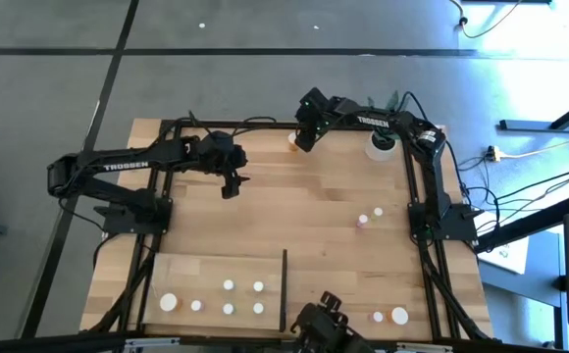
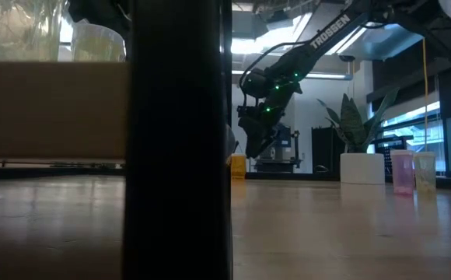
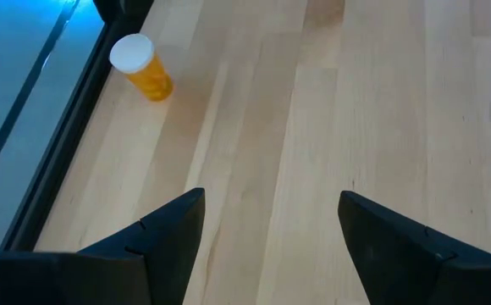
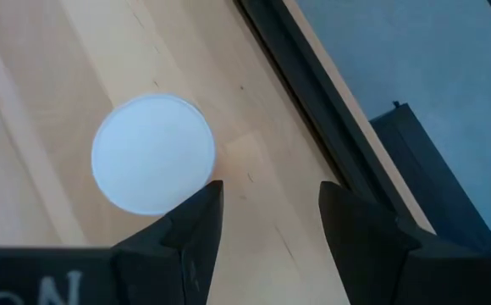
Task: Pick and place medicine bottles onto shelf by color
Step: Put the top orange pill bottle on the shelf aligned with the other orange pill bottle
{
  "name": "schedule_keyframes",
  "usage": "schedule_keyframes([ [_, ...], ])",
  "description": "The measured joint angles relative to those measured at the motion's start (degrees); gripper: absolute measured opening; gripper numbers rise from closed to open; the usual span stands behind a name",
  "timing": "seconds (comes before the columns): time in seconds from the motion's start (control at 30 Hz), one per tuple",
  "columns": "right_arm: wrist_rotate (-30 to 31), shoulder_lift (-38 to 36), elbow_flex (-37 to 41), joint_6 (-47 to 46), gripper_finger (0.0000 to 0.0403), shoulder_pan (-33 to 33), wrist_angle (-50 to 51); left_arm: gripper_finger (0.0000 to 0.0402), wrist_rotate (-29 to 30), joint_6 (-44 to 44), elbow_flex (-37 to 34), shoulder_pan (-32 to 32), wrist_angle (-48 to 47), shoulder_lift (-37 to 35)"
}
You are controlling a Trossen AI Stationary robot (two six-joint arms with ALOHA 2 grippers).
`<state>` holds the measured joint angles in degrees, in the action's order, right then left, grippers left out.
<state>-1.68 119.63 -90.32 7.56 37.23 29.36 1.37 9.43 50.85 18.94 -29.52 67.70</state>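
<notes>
Right wrist view: an orange bottle (image 4: 153,153) is standing near the counter's (image 1: 304,216) far rail, just beside the empty, parted right hand (image 4: 267,216) hovering over it. Next, judging by this, the hand needs centering before descending. Left hand (image 3: 271,224) is waiting wide, empty; the shelf (image 1: 216,265) is partly blocked in the low view.

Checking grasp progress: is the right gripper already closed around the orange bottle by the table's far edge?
No: in its wrist view the right gripper is open, and the bottle's white cap lies beside one finger, not between them.
</notes>
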Motion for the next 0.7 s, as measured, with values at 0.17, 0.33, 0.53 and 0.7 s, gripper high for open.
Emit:
schedule_keyframes([
  [0.17,-0.35,0.0,0.0,0.0,0.0198,-0.2,-0.01,0.0265,0.0,0.0,0.0,0.0,-0.02,0.01],
  [0.33,-0.93,0.0,0.0,0.24,0.0198,-0.67,-0.02,0.0265,0.0,0.0,0.0,0.0,-0.02,0.0],
  [0.53,-1.02,0.0,0.0,0.41,0.0198,-1.43,-0.51,0.0265,0.0,0.01,0.0,0.0,-0.03,0.01],
  [0.7,-3.4,0.0,0.0,0.32,0.0198,-2.06,-1.65,0.0265,0.0,0.0,0.0,-0.01,-0.92,0.0],
])
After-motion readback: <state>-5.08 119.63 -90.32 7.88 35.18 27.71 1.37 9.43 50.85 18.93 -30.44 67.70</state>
